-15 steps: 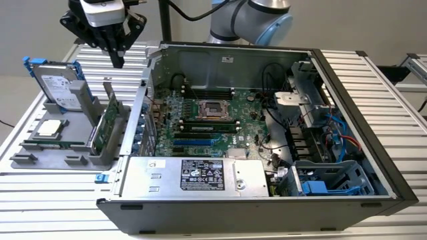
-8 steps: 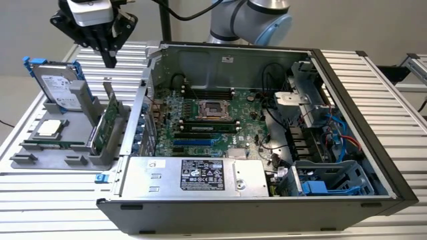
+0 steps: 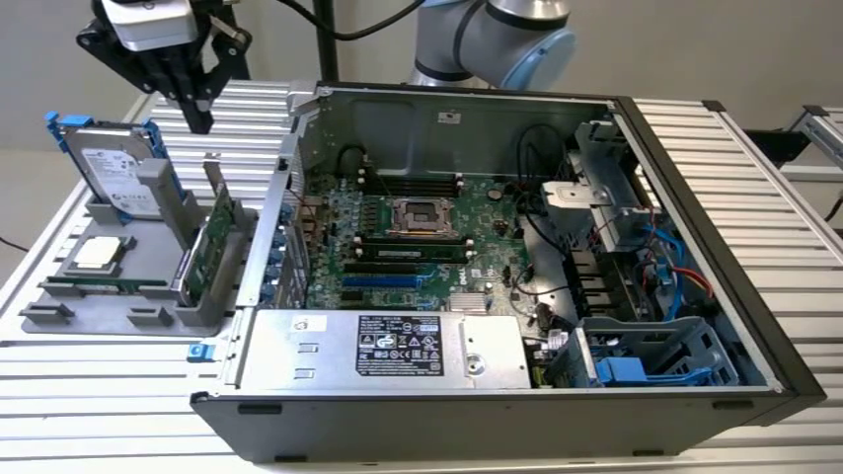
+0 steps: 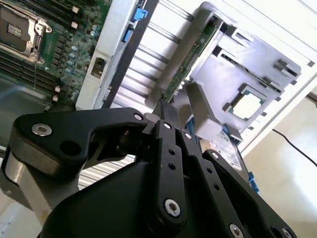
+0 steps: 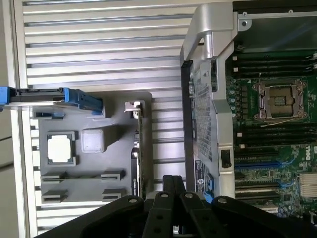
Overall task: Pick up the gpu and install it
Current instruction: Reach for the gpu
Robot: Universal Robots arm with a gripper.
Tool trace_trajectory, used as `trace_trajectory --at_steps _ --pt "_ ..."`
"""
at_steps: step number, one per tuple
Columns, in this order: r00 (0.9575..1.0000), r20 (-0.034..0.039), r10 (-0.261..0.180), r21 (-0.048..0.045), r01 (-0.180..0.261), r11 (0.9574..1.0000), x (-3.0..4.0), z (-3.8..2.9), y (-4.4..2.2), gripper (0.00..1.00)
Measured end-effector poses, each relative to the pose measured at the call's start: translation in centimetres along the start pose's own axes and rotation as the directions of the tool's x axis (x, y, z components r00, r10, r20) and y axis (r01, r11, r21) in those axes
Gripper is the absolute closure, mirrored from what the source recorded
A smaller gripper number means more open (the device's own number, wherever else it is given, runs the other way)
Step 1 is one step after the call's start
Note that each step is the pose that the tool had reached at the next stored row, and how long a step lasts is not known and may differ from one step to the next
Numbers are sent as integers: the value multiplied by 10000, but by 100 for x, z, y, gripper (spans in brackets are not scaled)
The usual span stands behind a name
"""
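The gpu (image 3: 217, 237) stands on edge in the grey holder (image 3: 59, 321), just beside the open case (image 3: 737, 296), its top edge free. My gripper (image 3: 200, 123) hangs above, apart from it, fingers pressed together, holding nothing. The power supply (image 3: 296, 355) carries a white printed label (image 3: 402, 353).

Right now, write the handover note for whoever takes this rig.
The tool is shut and empty; it hangs above the gpu, not touching it.
The gpu stands on edge in the grey holder, beside the open case, on the exterior view's left.
Done: nothing that shows; the gpu is not yet picked up.
Left: the pick-up and the install on the board.
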State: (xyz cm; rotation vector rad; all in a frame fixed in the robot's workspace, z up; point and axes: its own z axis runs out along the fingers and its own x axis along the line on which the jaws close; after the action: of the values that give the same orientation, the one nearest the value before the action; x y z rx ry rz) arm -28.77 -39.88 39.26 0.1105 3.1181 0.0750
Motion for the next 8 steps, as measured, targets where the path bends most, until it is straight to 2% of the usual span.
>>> trace_trajectory --at_steps 8 --pt "10000 0 -1 0 1 10000 163 -4 -12 100"
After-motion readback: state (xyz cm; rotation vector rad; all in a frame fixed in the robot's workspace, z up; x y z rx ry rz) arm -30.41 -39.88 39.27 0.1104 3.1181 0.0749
